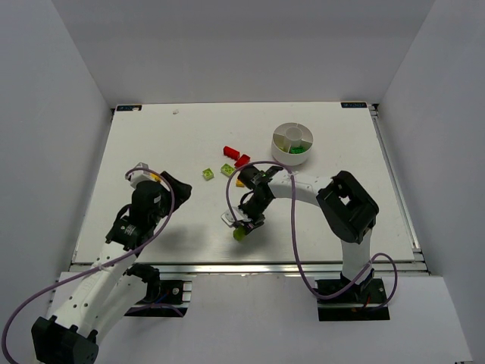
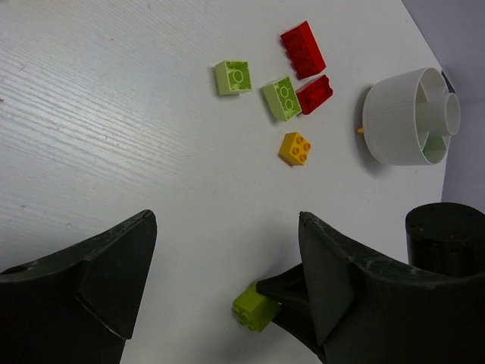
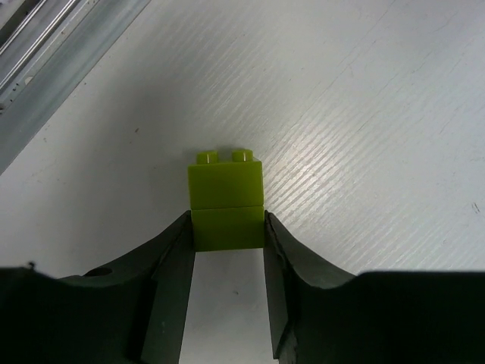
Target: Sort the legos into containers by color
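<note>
A yellow-green lego [image 3: 226, 201], two bricks stacked, lies on the white table near the front edge. My right gripper [image 3: 226, 224] is shut on it, with a finger against each side. From above, the same lego [image 1: 239, 234] sits at the tip of the right gripper [image 1: 242, 226]. My left gripper [image 2: 226, 220] is open over bare table, left of that lego [image 2: 255, 306]. Loose legos lie mid-table: two red [image 1: 231, 152] [image 1: 242, 160], two pale green [image 1: 208, 174] [image 1: 226, 169] and one orange [image 1: 239, 182]. The containers are one round white divided dish [image 1: 276, 148] with green legos [image 1: 295, 150] in a front wedge.
A metal rail [image 3: 53, 53] runs along the table's near edge, close to the right gripper. Grey walls enclose the table on three sides. The left gripper [image 1: 163, 182] hovers at the table's left half, apart from the loose legos.
</note>
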